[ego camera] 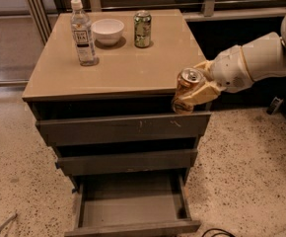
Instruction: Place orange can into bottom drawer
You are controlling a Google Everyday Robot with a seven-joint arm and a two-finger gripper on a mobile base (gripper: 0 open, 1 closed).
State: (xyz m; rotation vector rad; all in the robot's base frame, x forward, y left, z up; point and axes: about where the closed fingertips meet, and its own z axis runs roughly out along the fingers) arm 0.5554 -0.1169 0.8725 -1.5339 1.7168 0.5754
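Observation:
The orange can [184, 87] is held in the air, just past the front right corner of the tan cabinet top [118, 63], higher than the top drawer. My gripper [198, 89] comes in from the right and is shut on the can, its tan fingers [202, 93] wrapped around the can's side. The can stands roughly upright, silver top showing. The bottom drawer [133, 206] is pulled out and open below, its inside bare.
On the cabinet top stand a clear water bottle [82, 32], a white bowl [107, 30] and a green can [142, 28]. The top drawer [123, 127] and middle drawer [125, 162] stick out slightly. Speckled floor surrounds the cabinet; a railing runs behind.

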